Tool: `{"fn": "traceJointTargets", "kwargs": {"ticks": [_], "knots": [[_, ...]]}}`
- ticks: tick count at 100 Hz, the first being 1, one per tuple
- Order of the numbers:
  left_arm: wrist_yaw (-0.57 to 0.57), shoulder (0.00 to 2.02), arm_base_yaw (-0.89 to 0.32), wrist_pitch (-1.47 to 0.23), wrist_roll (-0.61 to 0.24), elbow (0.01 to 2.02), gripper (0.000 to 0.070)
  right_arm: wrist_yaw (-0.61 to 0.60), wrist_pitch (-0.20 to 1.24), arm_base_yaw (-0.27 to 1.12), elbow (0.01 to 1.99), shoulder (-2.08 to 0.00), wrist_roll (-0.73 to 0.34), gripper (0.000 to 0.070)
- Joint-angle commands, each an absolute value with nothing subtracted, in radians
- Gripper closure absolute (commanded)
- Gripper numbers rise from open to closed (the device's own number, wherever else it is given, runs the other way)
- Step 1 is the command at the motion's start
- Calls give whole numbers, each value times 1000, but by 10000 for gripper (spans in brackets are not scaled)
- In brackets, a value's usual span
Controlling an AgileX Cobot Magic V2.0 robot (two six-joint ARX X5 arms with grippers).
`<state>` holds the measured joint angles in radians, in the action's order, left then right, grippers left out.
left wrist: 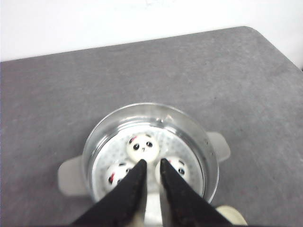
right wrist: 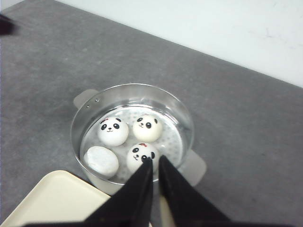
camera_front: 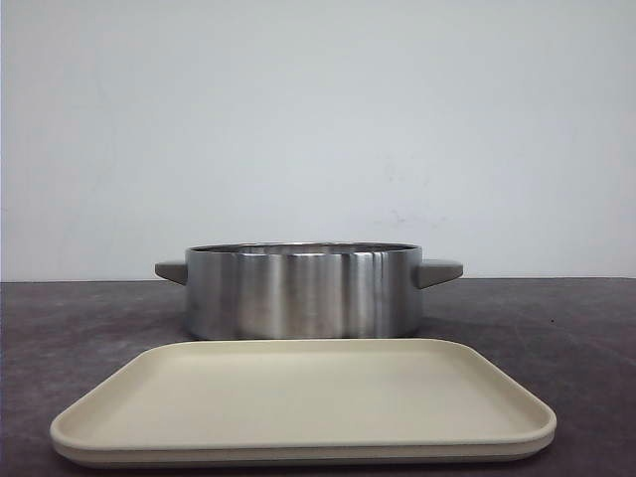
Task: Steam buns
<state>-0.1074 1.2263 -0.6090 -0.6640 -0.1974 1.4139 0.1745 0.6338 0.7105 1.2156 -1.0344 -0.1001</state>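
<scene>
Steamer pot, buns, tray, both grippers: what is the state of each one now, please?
Steamer pot: upright, no lid, holds all four buns.
Three buns: panda face up.
Fourth bun: plain white side up, no face visible.
Tray: empty, flat before the pot.
Left gripper: raised clear of the pot, jaws nearly closed, holding nothing.
Right gripper: raised clear of the pot, jaws nearly closed, holding nothing.

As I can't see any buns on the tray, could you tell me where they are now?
All four buns sit inside the steel steamer pot, behind the empty beige tray; the front view hides them behind the pot's wall.
</scene>
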Motion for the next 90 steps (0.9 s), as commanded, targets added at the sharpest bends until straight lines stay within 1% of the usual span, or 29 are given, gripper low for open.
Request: {"fn": "traceJointTargets", "kwargs": {"ticks": [1, 14, 26, 33, 44, 54, 68, 90], "knots": [[-113, 1158, -614, -662, -199, 1361, 700, 157, 553, 718, 1153, -1029, -90, 687], [-113, 965, -614, -633, -205, 1176, 700, 127, 406, 718, 1018, -1006, -90, 687], [-115, 786, -614, -609, -257, 1005, 700, 93, 256, 722, 920, -978, -89, 687], [-141, 680, -614, -614, -274, 913, 700, 95, 173, 731, 883, -965, -89, 687], [-163, 595, -614, -625, -274, 852, 700, 94, 139, 731, 879, -965, -92, 687], [-184, 551, -614, -658, -274, 839, 700, 94, 125, 731, 879, -965, -99, 687], [-191, 524, -614, -699, -273, 839, 700, 95, 91, 731, 879, -965, -97, 687], [-191, 506, -614, -694, -274, 839, 700, 95, 89, 731, 879, -965, -97, 687]]}}
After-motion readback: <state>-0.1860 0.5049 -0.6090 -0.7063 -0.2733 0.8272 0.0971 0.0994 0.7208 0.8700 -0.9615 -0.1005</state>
